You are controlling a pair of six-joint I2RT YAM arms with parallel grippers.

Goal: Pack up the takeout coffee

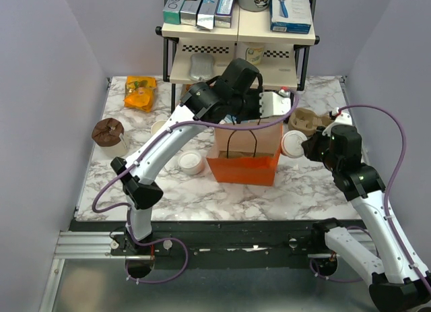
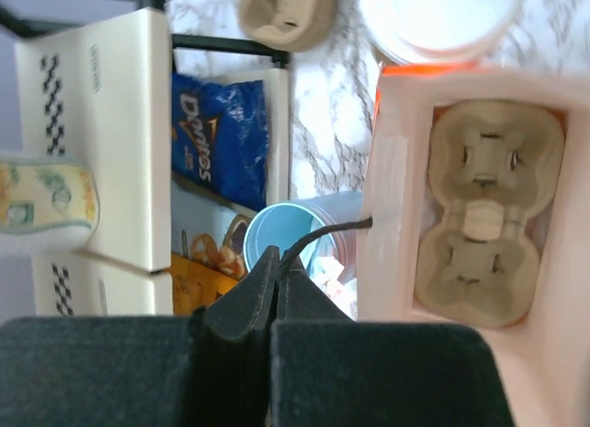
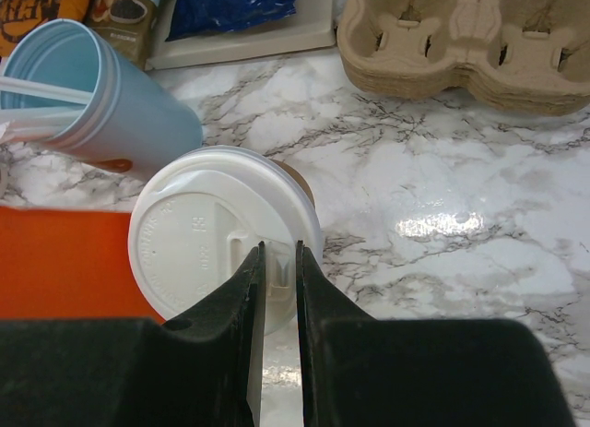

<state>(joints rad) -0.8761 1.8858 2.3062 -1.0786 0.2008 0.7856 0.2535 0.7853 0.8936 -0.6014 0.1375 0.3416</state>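
Note:
The takeout coffee point(image 1: 293, 143) is a tan paper cup with a round white lid point(image 3: 212, 224), standing on the marble table just right of the orange paper bag point(image 1: 244, 165). My right gripper point(image 3: 278, 252) grips the lid's near edge, jaws a narrow gap apart; in the top view it point(image 1: 308, 147) is at the cup's right side. My left gripper point(image 2: 275, 261) is shut on the bag's black handle point(image 2: 323, 233) and holds it at the bag's far side point(image 1: 254, 113). A cardboard cup carrier point(image 2: 484, 210) lies inside the bag point(image 2: 392, 169).
A light-blue cup point(image 3: 83, 86) with white packets stands behind the bag. A stack of cardboard carriers point(image 1: 306, 120) sits far right. A shelf rack point(image 1: 239, 36) with boxes stands at the back. A brown item point(image 1: 108, 131), an orange snack bag point(image 1: 140, 93) and a white lid point(image 1: 192, 162) lie left.

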